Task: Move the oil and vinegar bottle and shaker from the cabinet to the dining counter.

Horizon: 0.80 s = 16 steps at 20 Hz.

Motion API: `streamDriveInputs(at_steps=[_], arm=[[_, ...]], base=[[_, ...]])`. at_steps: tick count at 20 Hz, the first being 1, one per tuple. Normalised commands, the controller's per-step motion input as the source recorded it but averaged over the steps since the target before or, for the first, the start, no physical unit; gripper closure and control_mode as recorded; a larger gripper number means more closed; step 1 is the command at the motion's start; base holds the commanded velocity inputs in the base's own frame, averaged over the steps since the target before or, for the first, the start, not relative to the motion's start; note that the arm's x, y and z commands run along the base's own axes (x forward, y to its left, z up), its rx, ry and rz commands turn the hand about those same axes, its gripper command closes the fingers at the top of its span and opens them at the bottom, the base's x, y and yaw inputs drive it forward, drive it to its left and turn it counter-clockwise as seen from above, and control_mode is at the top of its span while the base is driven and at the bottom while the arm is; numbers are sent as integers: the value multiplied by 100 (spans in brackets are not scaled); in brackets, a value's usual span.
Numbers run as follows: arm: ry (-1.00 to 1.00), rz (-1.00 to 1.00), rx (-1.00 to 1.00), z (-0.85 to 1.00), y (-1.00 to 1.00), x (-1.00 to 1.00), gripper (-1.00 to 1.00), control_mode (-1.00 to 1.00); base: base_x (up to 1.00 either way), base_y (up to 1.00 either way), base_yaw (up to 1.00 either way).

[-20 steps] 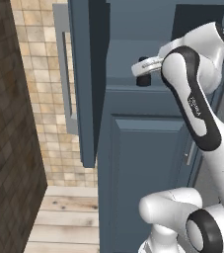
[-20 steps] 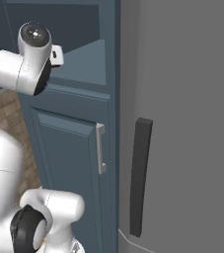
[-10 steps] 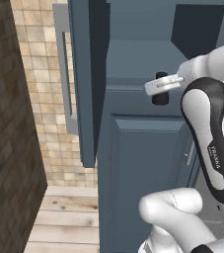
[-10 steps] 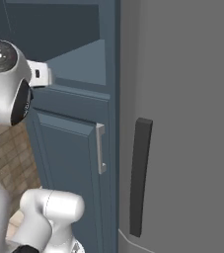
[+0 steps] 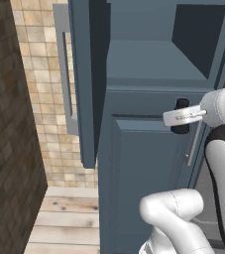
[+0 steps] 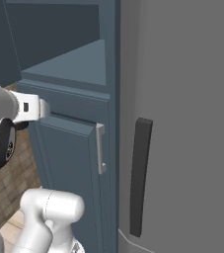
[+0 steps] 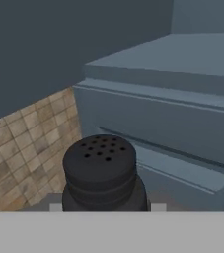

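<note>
1. Shaker (image 7: pixel 102 174) sat upright between the tips of the hand (image 5: pixel 182 118), its long axis running up and down, across the hand's pointing direction, and its perforated top facing up.
2. Shaker looked near-black and rounded, with stacked ridges below a flat cap dotted with small holes.
3. Hand was clenched on the shaker, out in front of the cabinet (image 5: pixel 148 74), below its shelf (image 5: pixel 151 59) edge and level with the top of the lower door (image 5: pixel 143 173).
4. In the left base view the shaker showed as a dark upright shape beside the white hand.
5. Upper cabinet door (image 5: pixel 84 84) stood open; tiled wall (image 5: pixel 39 74) behind it.
</note>
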Motion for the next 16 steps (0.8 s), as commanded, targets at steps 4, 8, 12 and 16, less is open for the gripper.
streamDriveInputs(at_steps=[4,8,12,16], arm=[[0,-5,0,-39,-20,-46,100,-100],[0,-5,0,-36,-4,-36,100,-100],[8,-1,2,-33,-3,-4,100,-100],[4,0,0,-23,0,-2,100,-100]], base=[[0,0,0],[0,0,0],[0,0,0],[0,0,0]])
